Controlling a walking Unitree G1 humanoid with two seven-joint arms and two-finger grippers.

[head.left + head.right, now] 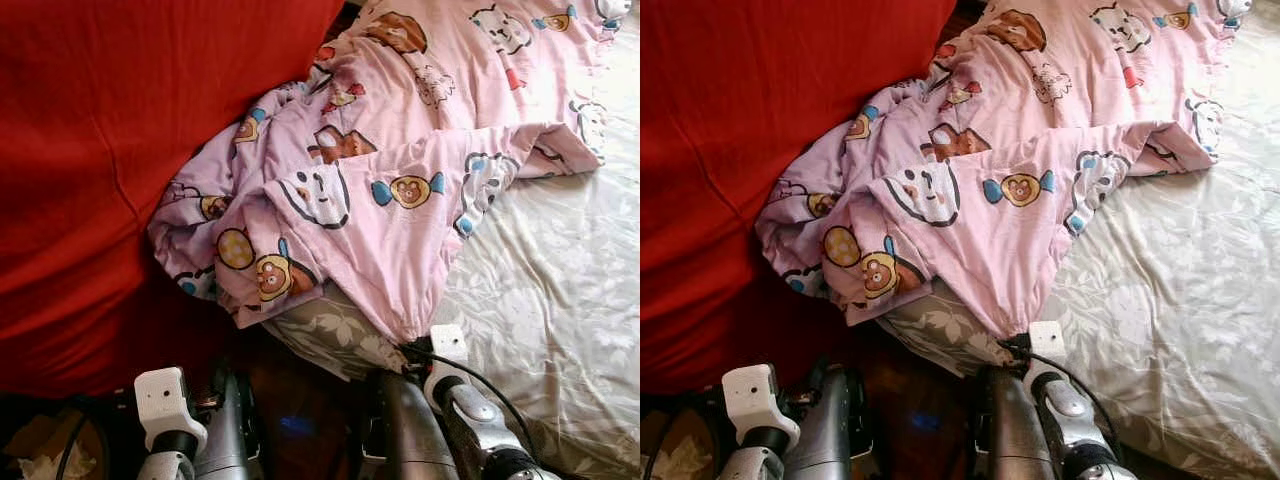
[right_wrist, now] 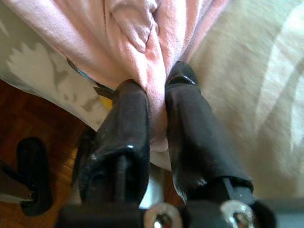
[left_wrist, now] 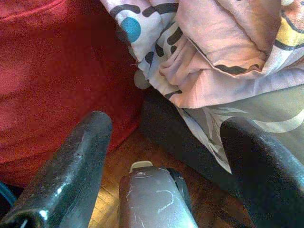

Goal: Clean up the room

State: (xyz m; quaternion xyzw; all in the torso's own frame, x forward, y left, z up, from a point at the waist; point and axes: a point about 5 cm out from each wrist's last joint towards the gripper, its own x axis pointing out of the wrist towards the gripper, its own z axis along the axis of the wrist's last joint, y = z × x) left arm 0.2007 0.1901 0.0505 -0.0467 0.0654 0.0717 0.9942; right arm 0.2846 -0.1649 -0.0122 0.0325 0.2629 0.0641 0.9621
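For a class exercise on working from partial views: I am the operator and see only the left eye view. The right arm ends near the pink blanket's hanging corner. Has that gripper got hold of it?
Observer: Yes. In the right wrist view the right gripper is shut on a bunched fold of the pink blanket.
Operator: And the left gripper?
Observer: The left gripper is open and holds nothing; the blanket edge lies beyond its fingertips.
Operator: What is under the left gripper?
Observer: A wooden floor, beside the red cloth.
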